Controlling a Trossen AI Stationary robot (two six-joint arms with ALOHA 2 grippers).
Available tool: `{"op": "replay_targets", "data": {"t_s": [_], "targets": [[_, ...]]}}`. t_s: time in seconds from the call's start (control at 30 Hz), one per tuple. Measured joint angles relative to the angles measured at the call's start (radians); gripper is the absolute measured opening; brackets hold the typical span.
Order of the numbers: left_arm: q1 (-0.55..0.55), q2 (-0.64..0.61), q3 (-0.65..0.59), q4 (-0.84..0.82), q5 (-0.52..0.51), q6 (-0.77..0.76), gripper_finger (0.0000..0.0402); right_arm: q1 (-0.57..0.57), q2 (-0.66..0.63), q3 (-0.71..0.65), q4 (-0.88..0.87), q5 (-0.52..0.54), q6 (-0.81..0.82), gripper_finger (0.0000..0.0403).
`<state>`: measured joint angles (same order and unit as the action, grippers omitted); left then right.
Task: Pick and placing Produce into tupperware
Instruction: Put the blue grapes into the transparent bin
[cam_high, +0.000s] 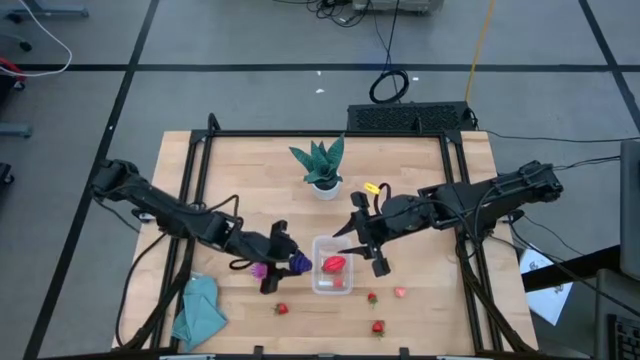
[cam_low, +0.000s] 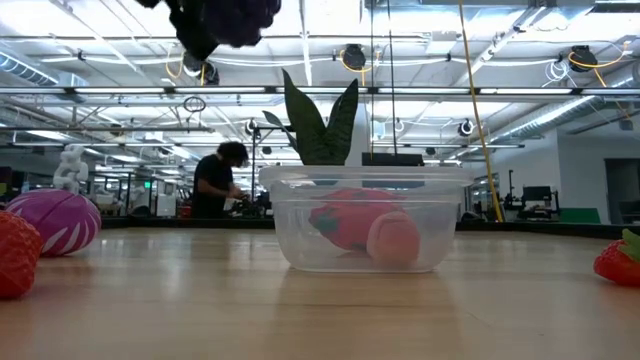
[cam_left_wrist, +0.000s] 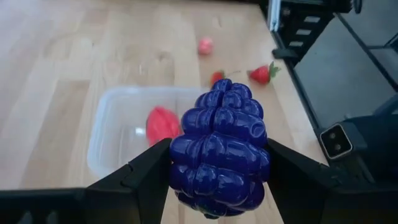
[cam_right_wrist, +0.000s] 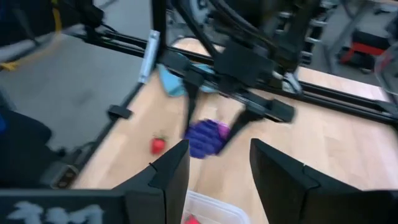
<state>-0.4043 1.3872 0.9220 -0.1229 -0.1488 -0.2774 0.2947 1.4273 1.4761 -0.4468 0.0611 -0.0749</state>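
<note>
Purple bumpy fruit is sitting right up close in the left wrist view, and the left gripper is squeezing it, with its jaws pressing on both sides of it. From above, the left gripper is holding this purple fruit just beside the tupperware, on its left, up off the counter. From the low view, the purple fruit is hanging high above the clear tupperware.

Inside the tupperware a red fruit and a pale pink fruit are lying close together. A magenta fruit is sitting on the counter under the left gripper. Small red strawberries are lying on the counter near the front edge, and one pink piece is lying to the right of the tupperware.

The right gripper is hovering just beside the tupperware's right side, with its jaws apart and nothing between them.

A green plant in a white pot is standing behind the tupperware. A teal cloth is lying at the front left
</note>
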Motion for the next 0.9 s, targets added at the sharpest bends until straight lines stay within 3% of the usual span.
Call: {"op": "replay_targets", "data": {"t_s": [0.17,0.33,0.57,0.9], "targets": [[-0.012,0.002,0.068,-0.031,-0.041,0.071,0.0237,-0.001,-0.010,0.000,-0.016,0.081,-0.019,0.0160],[-0.009,0.047,0.219,-0.208,-0.105,0.142,0.0237,-0.006,-0.040,0.000,-0.024,0.121,-0.025,0.0160],[0.019,0.170,0.481,-0.474,-0.150,0.170,0.0237,-0.007,-0.141,0.000,-0.080,0.373,-0.086,0.0160],[0.088,0.365,0.755,-0.744,-0.147,0.138,0.0237,-0.007,-0.319,0.000,-0.081,0.444,-0.071,0.0160]]}}
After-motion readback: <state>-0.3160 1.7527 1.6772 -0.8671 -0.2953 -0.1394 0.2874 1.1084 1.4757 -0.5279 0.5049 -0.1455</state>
